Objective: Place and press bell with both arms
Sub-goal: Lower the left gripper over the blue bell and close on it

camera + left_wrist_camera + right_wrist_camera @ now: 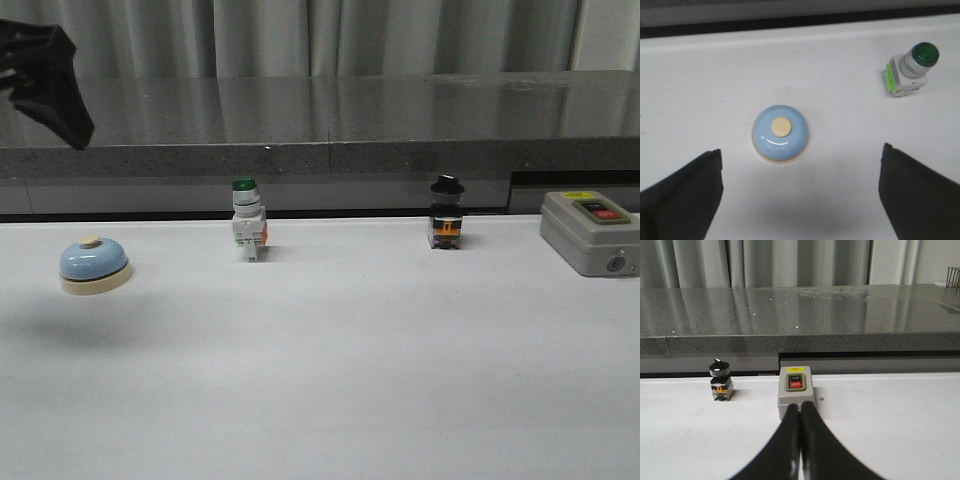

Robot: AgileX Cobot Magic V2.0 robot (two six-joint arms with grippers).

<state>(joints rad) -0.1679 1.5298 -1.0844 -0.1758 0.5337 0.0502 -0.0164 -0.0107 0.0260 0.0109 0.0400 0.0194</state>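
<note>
Bell (780,133) on table (350,380) beneath spread left gripper (800,192); right gripper (801,440) seemingly together.

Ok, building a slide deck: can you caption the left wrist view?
Open left gripper hovering above the light-blue bell on the white table, green-capped switch off to one side.

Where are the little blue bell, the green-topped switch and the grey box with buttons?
bell (780,133): left wrist view, blue dome.
green-topped switch (247,232): front view, white body.
grey box (795,392): right wrist view, its top.
</note>
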